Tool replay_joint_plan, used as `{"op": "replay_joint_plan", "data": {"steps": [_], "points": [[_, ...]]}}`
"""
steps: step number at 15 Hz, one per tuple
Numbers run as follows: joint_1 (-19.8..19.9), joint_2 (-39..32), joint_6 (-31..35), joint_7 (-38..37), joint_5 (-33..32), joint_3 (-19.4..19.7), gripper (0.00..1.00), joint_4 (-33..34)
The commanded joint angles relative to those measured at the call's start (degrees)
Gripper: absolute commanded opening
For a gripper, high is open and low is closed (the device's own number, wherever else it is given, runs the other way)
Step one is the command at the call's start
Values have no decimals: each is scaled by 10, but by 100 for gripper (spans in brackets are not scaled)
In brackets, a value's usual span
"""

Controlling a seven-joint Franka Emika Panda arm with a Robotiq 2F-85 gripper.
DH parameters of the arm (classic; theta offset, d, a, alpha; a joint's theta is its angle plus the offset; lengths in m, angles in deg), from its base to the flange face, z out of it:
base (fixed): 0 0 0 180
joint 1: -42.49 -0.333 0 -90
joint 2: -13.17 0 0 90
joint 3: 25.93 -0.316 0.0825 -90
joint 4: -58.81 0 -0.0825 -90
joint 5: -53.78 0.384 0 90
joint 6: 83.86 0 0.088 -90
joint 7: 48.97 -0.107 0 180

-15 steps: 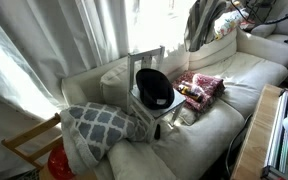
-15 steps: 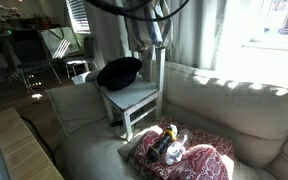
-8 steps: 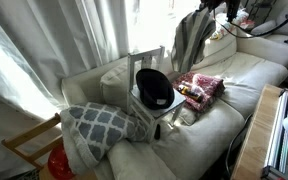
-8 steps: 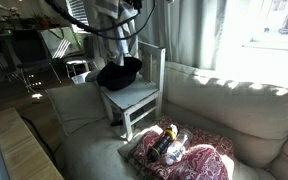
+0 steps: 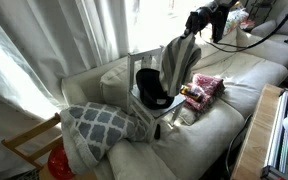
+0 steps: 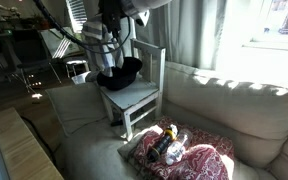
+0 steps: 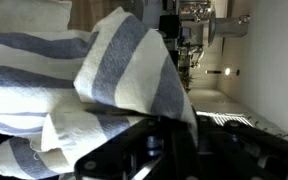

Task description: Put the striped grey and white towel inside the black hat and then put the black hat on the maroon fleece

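Observation:
The striped grey and white towel [image 5: 180, 62] hangs in a long fold from my gripper [image 5: 195, 19], which is shut on its top end. Its lower end dangles just over the right side of the black hat [image 5: 154, 88]. The hat lies brim-up on a small white chair [image 5: 156, 113]. In an exterior view the towel [image 6: 112, 42] hangs right above the hat [image 6: 121, 72]. The left half or so of the wrist view is filled by the towel [image 7: 94, 80], pinched between dark fingers [image 7: 174, 150]. The maroon fleece [image 5: 204, 88] [image 6: 189, 160] lies on the sofa beside the chair.
A grey cushion with white lattice pattern [image 5: 99, 122] leans at the chair's other side. Small objects [image 6: 167, 146] lie on the fleece. The sofa back [image 6: 234, 105] and curtains [image 5: 74, 40] stand behind. A wooden table edge [image 6: 24, 150] is in front.
My arm has carried the towel from beyond the fleece across and down, so it now hangs over the hat. Hat and fleece have not moved.

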Motion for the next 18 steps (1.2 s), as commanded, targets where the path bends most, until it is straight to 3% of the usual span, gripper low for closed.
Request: {"op": "replay_joint_plan", "data": {"steps": [1,8,13,18], "points": [[-36,11,85,54,52,-6,1,-49],[-64,-10,231,148,144,-13,1,-57],[-70,-41,244,177,200,-18,1,-48],[-79,-82,240,174,193,-18,1,-41]]}}
